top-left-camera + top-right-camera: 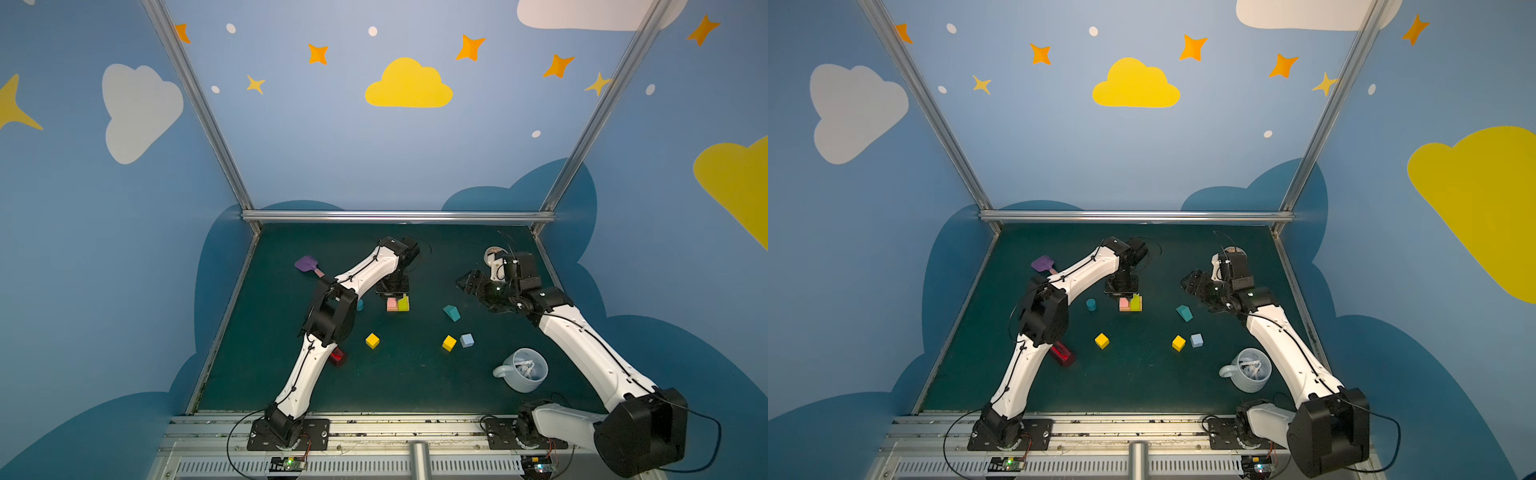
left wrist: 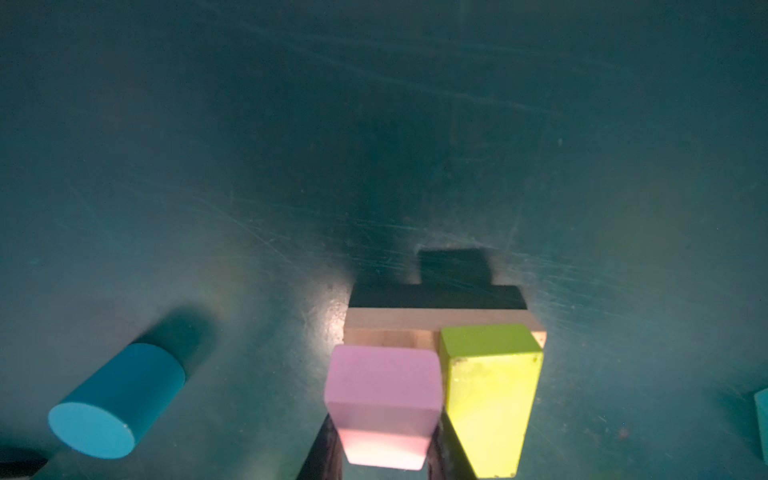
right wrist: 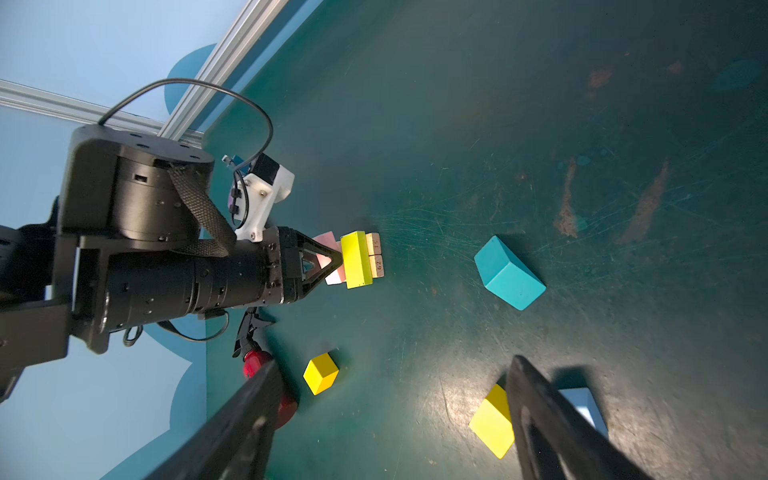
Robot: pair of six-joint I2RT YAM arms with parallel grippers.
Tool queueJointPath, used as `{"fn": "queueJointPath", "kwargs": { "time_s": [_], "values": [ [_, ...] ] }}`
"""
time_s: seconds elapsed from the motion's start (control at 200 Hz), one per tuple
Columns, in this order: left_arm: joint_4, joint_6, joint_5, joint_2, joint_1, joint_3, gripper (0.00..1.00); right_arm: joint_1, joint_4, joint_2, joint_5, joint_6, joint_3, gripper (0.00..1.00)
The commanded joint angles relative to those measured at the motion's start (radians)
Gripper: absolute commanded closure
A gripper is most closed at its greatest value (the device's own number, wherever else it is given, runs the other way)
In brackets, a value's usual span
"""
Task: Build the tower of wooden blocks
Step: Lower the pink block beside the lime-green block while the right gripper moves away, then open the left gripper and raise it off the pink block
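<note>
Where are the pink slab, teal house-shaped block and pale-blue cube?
pink slab [image 2: 382, 384]: left wrist view, middle of its broad face.
teal house-shaped block [image 1: 451, 313]: in a top view, middle of its upper side.
pale-blue cube [image 1: 467, 340]: in a top view, its top face.

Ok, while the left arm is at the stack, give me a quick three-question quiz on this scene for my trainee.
1. True or false: the right gripper is closed on a block.
2. Which block sits between the jaws of the left gripper? A) lime slab B) pink slab C) teal cylinder
3. How many yellow cubes lie loose on the table?

Key: 1 false, it is open and empty; 2 B; 3 two.
</note>
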Motion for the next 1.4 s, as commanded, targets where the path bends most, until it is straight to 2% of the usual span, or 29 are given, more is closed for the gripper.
{"fn": "queueJointPath", "kwargs": {
  "time_s": [0.0,0.411,1.006,1.397],
  "values": [
    [-0.031,0.007,-0.009,0.008,-0.003,0.023,0.77,0.007,0.015,0.007,-0.008,0.003,-0.009,0.17],
    [-0.048,0.012,-0.01,0.018,-0.007,0.054,0.67,0.012,0.015,0.005,-0.006,0.004,-0.009,0.17],
    [-0.068,0.014,-0.015,0.029,-0.009,0.07,0.62,0.013,0.013,0.002,-0.002,0.004,-0.012,0.17],
    [-0.11,0.027,-0.038,-0.08,-0.012,0.099,0.6,0.022,0.017,0.005,-0.009,0.004,-0.009,0.17]
  ]
}}
